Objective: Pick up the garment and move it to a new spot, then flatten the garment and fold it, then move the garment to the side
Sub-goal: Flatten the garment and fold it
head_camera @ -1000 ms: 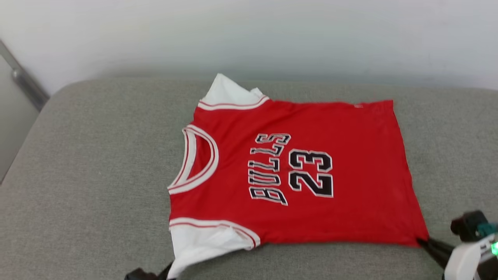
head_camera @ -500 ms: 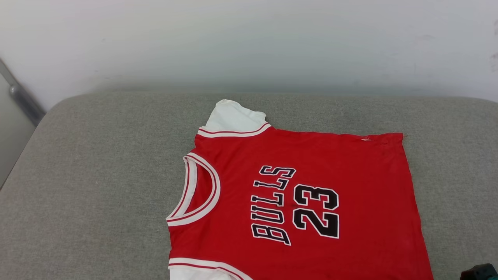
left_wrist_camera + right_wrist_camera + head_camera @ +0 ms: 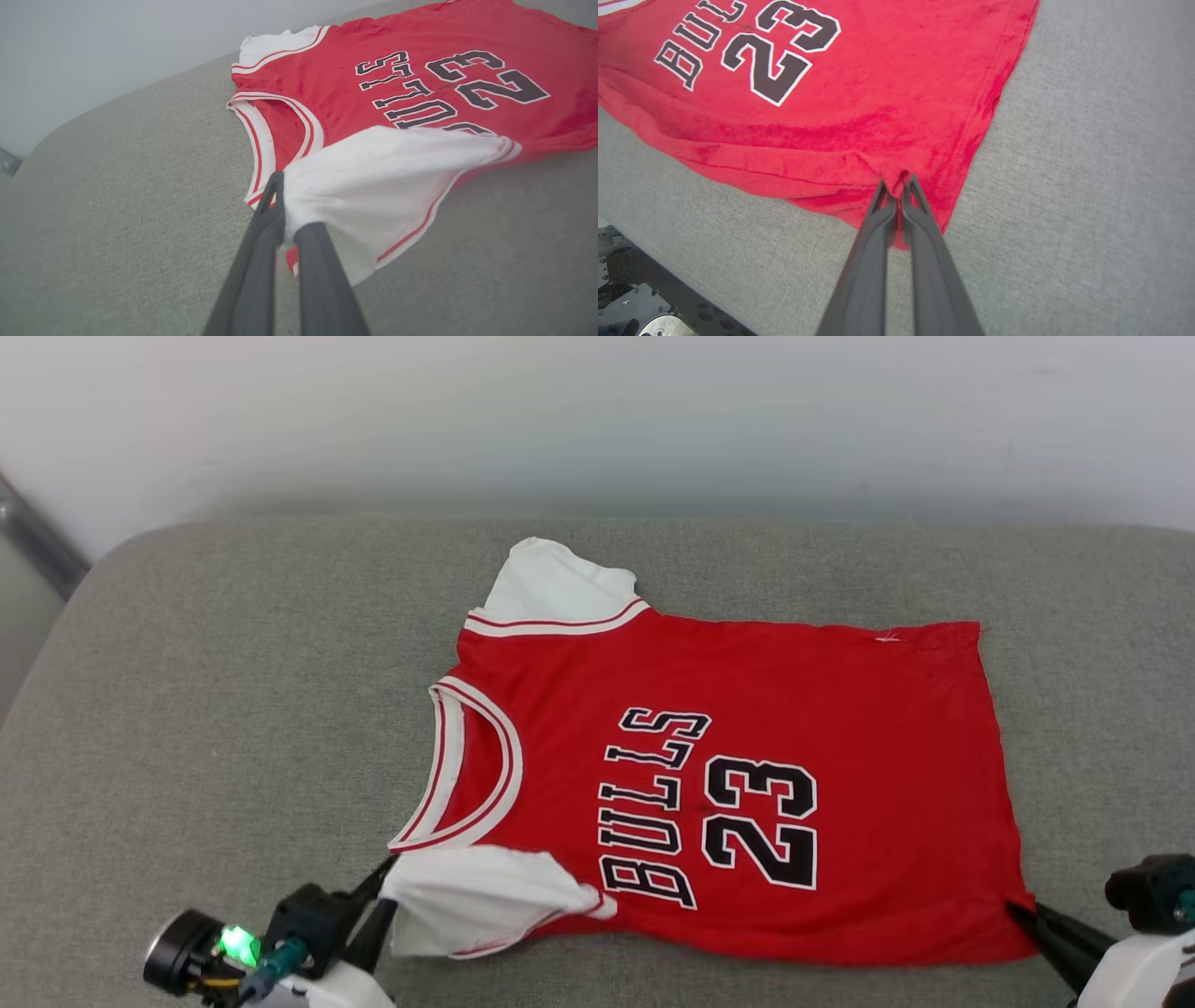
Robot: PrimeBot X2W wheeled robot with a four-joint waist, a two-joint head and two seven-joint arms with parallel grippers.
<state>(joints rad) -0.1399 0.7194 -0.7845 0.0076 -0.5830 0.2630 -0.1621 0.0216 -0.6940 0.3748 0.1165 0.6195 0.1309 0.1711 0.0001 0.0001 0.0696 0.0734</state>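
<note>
I see the soft red garment [image 3: 878,756] lying flat on the grey woven cushion [image 3: 233,709]. My left gripper [image 3: 286,205] pinches its near white sleeve, and my right gripper [image 3: 896,184] pinches the near-right hem corner.

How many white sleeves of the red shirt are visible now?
2. The far sleeve rests on the grey surface; the near sleeve is pinched by the left gripper.
</note>
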